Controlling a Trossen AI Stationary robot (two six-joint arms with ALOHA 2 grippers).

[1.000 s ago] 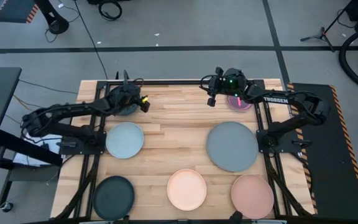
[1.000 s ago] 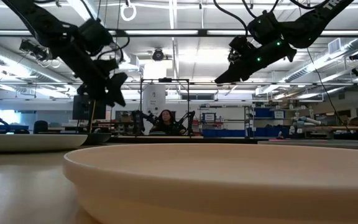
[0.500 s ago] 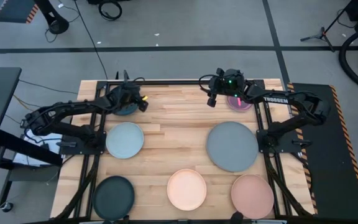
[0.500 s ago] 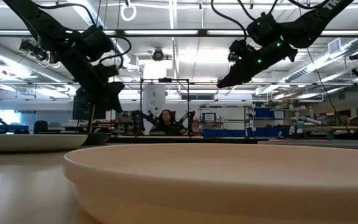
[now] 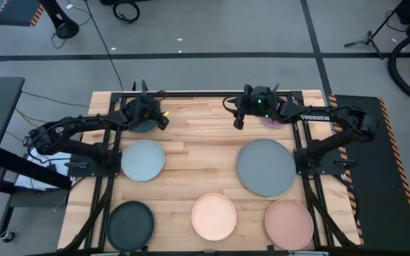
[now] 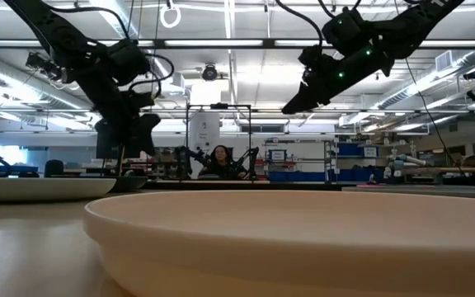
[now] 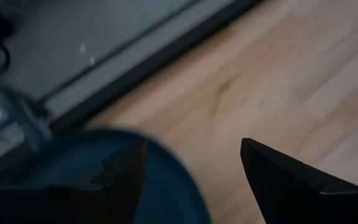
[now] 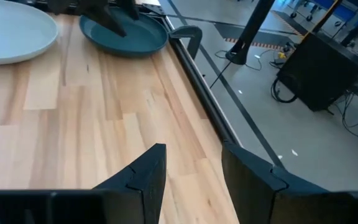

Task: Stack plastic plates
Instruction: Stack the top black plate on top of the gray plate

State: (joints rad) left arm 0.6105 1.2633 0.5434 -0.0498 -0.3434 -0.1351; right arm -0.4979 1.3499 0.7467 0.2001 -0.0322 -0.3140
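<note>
Since a moment ago, we see the right gripper (image 5: 238, 121) has shifted only a little, still near the small pink plate (image 5: 274, 118). Its fingers are open and empty. The left gripper (image 5: 164, 118) hangs open over the teal plate (image 5: 142, 125) at the table's (image 5: 198, 153) back.

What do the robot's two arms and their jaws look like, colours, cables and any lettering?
Both arms are black, jointed tubes with loose black cables looped along them. The right arm carries white lettering on its forearm and a small green light near its wrist. The left arm has a small yellow spot near its wrist. Each ends in dark, wedge-shaped jaws.
</note>
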